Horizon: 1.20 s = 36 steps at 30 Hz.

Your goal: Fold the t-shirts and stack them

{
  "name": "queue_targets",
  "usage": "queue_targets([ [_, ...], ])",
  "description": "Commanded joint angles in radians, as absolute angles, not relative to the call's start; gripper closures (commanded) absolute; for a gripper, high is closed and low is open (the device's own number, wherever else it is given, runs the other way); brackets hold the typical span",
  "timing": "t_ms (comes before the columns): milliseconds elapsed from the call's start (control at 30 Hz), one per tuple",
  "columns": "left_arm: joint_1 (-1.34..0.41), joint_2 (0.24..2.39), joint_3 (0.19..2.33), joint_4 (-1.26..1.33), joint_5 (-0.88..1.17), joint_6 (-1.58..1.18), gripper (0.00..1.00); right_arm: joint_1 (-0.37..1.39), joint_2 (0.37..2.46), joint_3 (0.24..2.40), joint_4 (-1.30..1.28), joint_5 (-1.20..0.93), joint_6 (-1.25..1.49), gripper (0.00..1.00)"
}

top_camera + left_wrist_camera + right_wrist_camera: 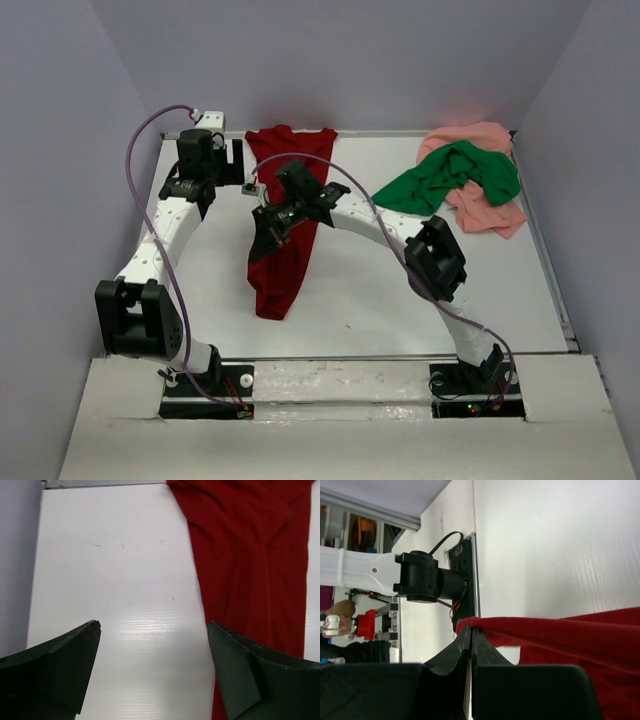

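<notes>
The dark red t-shirt lies bunched in a long strip from the table's far edge toward the near middle. My right gripper is over its middle and shut on a fold of the red cloth, which drapes away from the closed tips of the right gripper. My left gripper is at the far left beside the shirt's upper end. The left gripper is open over bare table, with the red shirt just right of its right finger. The green t-shirt lies crumpled on the pink t-shirt at the far right.
The white table is bounded by grey walls on the left, far and right sides. The left arm's base shows beyond the right gripper in the right wrist view.
</notes>
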<state>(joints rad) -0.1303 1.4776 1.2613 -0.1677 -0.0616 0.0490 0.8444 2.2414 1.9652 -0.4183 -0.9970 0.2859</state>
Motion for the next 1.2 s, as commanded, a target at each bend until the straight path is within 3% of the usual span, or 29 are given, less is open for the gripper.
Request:
queue_targets([
  [0, -0.138, 1.427, 1.253, -0.110, -0.101, 0.029, 0.01, 0.923, 2.315, 2.066, -0.399, -1.112, 0.310, 1.00],
  [467, -0.118, 1.387, 1.246, -0.101, -0.147, 0.025, 0.01, 1.078, 2.511, 2.253, -0.396, -1.198, 0.330, 1.00],
  [500, -0.118, 1.384, 1.244, -0.100, -0.144, 0.026, 0.01, 1.078, 2.517, 2.253, -0.394, -1.201, 0.330, 0.71],
  [567, -0.117, 1.381, 1.243, -0.100, -0.140, 0.028, 0.01, 1.078, 2.522, 2.240, -0.393, -1.186, 0.322, 0.44],
  [600, -0.117, 1.382, 1.241, -0.100, -0.138, 0.028, 0.01, 1.078, 2.520, 2.229, -0.393, -1.158, 0.318, 0.03],
  [833, -0.117, 1.370, 1.238, -0.097, -0.147, 0.031, 0.01, 1.078, 2.435, 2.131, -0.451, -1.034, 0.226, 0.00],
  [1067, -0.117, 1.358, 1.232, -0.107, -0.134, 0.041, 0.01, 1.046, 2.349, 2.068, -0.577, -0.942, 0.181, 0.05],
  [1167, -0.117, 1.355, 1.229, -0.113, -0.144, 0.041, 0.01, 1.035, 2.280, 2.005, -0.578, -0.853, 0.140, 0.00],
])
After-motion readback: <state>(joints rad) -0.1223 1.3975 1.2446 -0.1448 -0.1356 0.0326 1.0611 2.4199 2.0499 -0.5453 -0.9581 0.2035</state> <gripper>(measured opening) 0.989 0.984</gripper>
